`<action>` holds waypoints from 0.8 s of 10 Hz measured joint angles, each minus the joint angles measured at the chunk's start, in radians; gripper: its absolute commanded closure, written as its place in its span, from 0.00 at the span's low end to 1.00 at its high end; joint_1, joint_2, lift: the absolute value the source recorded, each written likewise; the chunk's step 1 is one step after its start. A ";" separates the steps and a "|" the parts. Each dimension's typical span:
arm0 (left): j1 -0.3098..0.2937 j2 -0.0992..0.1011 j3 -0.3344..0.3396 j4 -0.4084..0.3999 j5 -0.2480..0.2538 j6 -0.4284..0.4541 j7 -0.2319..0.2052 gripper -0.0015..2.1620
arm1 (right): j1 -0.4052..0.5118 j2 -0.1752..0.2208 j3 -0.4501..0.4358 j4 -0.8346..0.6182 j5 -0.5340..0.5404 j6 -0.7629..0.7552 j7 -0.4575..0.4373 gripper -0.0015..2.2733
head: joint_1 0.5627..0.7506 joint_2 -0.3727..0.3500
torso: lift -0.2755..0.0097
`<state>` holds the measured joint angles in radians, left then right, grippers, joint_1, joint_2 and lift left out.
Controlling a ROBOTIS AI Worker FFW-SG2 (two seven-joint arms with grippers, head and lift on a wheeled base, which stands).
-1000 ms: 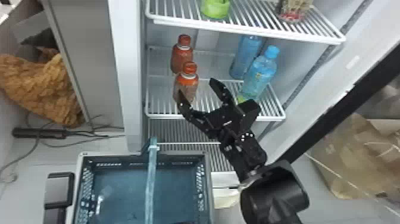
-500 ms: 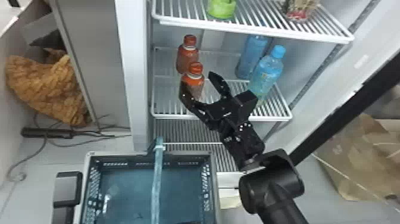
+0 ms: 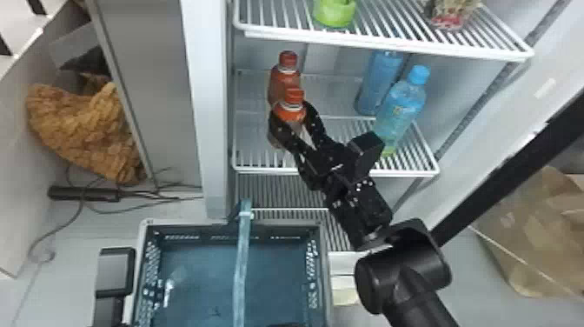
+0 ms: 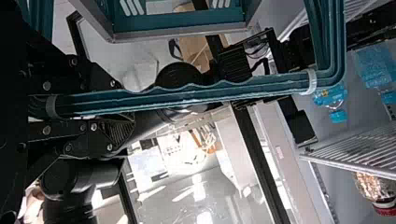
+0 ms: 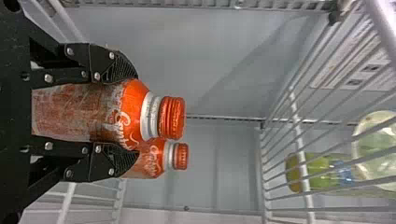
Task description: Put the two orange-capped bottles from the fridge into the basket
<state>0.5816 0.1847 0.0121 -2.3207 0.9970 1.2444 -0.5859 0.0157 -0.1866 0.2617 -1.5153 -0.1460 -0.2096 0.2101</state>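
So the big news is the right gripper point(image 3: 291, 112) has moved in and closed up on the front bottle point(image 3: 294, 96): half a second ago its fingers were spread wide, now they're snug on both sides below the orange cap. I'd call the first grab basically done, and the lift comes next. That bottle's at the front left of the middle shelf point(image 3: 408, 174), and the back bottle point(image 3: 283, 82) is right behind it on the same shelf, so a sloppy pull could knock it. Two blue bottles point(image 3: 402, 104) sit on the right side of that shelf, beyond the arm, so I'd watch the wrist there. The upper shelf point(image 3: 382, 45) hangs over the middle one, so don't lift too high before coming out. The basket point(image 3: 195, 222) waits below and in front of the middle shelf, and the left gripper point(image 4: 120, 109) is clamped on its handle point(image 4: 196, 95). That strap crosses the opening, so drop the bottle to one side.
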 measured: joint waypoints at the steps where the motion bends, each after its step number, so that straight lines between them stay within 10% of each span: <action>1: -0.001 0.001 -0.001 0.000 0.001 0.000 0.000 0.56 | 0.013 -0.002 -0.002 -0.024 -0.008 -0.008 0.001 0.40 | 0.70 0.26 | 0.14; 8: -0.002 -0.001 0.004 0.000 0.004 0.000 0.000 0.56 | 0.317 -0.015 -0.205 -0.544 -0.049 0.358 0.137 0.40 | 0.70 0.15 | 0.14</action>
<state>0.5797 0.1838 0.0161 -2.3203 1.0011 1.2443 -0.5859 0.3327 -0.2011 0.0570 -2.0598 -0.1953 0.1479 0.3471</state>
